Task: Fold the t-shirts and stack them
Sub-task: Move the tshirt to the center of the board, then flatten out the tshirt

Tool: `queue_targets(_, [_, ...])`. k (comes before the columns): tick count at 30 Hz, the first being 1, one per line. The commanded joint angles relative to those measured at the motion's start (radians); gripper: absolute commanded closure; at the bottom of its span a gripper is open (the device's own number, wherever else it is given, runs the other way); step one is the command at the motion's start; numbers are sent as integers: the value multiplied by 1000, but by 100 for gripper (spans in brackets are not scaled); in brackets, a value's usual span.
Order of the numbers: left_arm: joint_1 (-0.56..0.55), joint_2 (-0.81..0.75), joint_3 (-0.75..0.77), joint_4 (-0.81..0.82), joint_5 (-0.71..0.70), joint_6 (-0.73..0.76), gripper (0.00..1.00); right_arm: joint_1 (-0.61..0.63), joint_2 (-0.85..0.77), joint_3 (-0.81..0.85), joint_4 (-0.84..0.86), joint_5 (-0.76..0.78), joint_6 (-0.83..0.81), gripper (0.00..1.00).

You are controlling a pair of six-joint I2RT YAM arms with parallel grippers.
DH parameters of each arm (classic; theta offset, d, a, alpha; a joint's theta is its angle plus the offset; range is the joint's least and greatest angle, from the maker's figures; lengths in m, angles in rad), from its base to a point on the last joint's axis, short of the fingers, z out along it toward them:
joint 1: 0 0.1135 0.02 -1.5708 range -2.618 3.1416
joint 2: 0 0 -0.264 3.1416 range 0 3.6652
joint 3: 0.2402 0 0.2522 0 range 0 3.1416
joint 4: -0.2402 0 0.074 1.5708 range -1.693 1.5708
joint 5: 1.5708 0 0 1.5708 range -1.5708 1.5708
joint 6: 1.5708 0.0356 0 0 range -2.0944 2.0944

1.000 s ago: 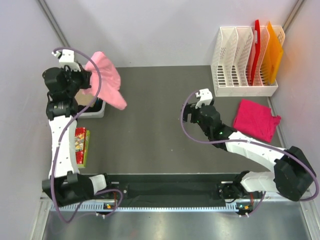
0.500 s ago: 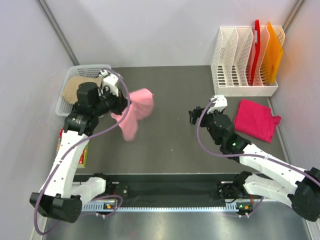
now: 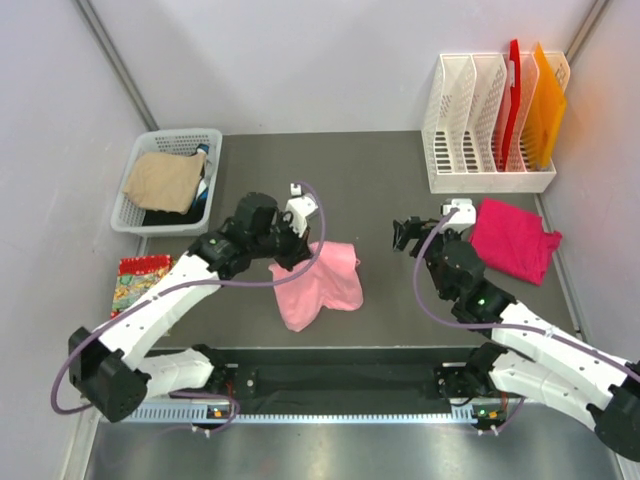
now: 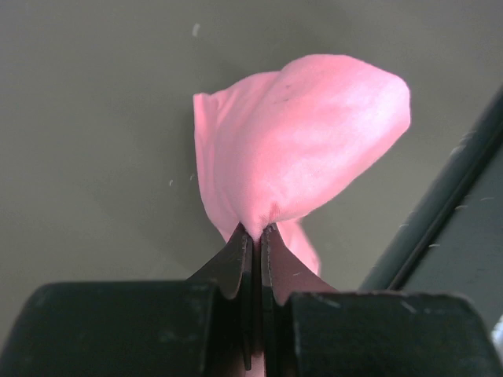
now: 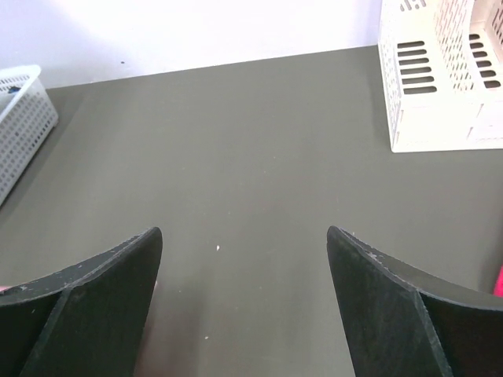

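Note:
My left gripper (image 3: 300, 255) is shut on the light salmon-pink t-shirt (image 3: 325, 285), which hangs bunched from it over the middle of the dark table. In the left wrist view the pink cloth (image 4: 302, 141) bulges out from between the closed fingertips of that gripper (image 4: 258, 232). The deep magenta t-shirt (image 3: 513, 238) lies folded at the right of the table. My right gripper (image 3: 408, 236) is open and empty just left of it, above bare table in the right wrist view (image 5: 244, 236).
A white basket (image 3: 140, 165) with tan cloth (image 3: 163, 180) stands at the back left. A white file rack (image 3: 488, 120) with red and orange folders stands at the back right. A small red-edged patterned piece (image 3: 135, 285) lies at the left edge.
My left gripper has carried the pink t-shirt from above the basket at the back left toward the table's middle and lower. My right gripper has shifted a little to the right.

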Motion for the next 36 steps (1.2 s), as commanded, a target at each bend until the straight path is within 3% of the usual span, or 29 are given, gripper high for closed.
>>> queue_targets(1, [4,61,-141,180,-201,73,100,20,37,18,18,15,7,15])
queue_targets(5, [73,133,-211,366,-289,112,100,32,88,30,26,4,4,14])
queue_targets(7, [136,212,-188,426,-288,107,75,51,128,45,21,-5,-9,14])
queue_targets(8, [154,238,-174,444,-316,100,72,63,139,51,20,-7,-16,14])
queue_targets(12, [324,299,-122,520,-352,52,34,156,232,93,9,1,-57,14])
queue_targets(15, [373,246,-148,575,-410,67,28,242,330,152,-18,-17,-104,14])
queue_targets(16, [380,223,-163,578,-410,79,12,265,359,172,-34,-25,-132,13])
queue_targets(17, [384,195,-178,579,-404,89,6,287,393,191,-43,-37,-146,13])
queue_targets(22, [398,-73,-281,436,-248,81,4,425,640,313,-65,-60,-187,12])
queue_targets(27, [400,-317,-362,310,-274,63,5,504,824,373,-42,-134,-178,12])
queue_targets(31, [400,-360,-439,303,-359,64,5,548,907,409,-19,-182,-148,12])
queue_targets(36, [407,-308,-505,377,-404,75,6,586,964,452,-22,-208,-132,12])
